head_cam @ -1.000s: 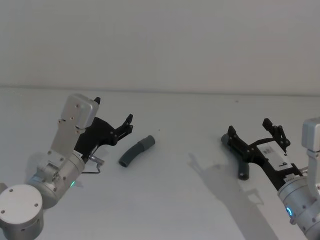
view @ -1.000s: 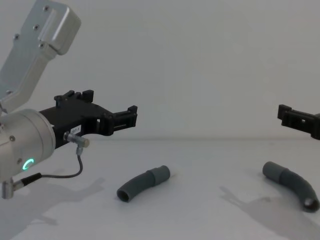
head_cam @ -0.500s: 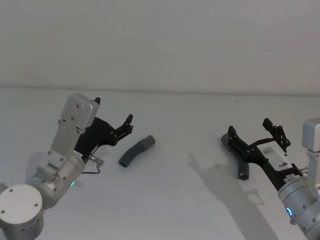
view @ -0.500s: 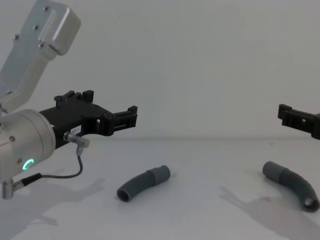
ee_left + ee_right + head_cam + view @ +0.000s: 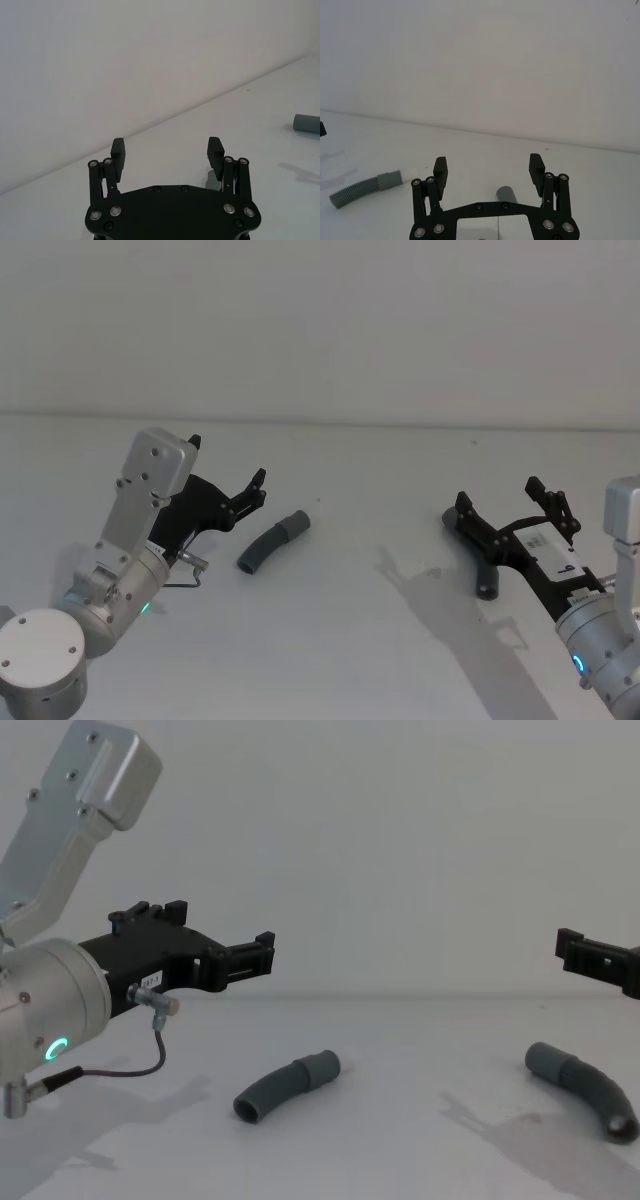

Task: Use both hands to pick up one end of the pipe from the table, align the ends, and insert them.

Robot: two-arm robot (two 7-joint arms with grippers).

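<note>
Two end effectors lined up on two pipe pieces, and nothing is gripped yet.

The left end effector (image 5: 167, 152) hangs above the desk (image 5: 350, 650) with its fingers spread wide, just to the robot's left of the left pipe piece (image 5: 272, 542), which lies flat and untouched. That looks like a lead-in to straddle it. The right end effector (image 5: 488, 167) is equally splayed and sits right over the right pipe piece (image 5: 583, 1088), also flat on the desk, with its cuff framed between the fingers in the right wrist view. From the head view, that piece is partly covered by the end effector. The white stub (image 5: 412, 173) on the left piece shows clearly from the right wrist alone. In the left wrist view, the left piece barely peeks past one finger.
</note>
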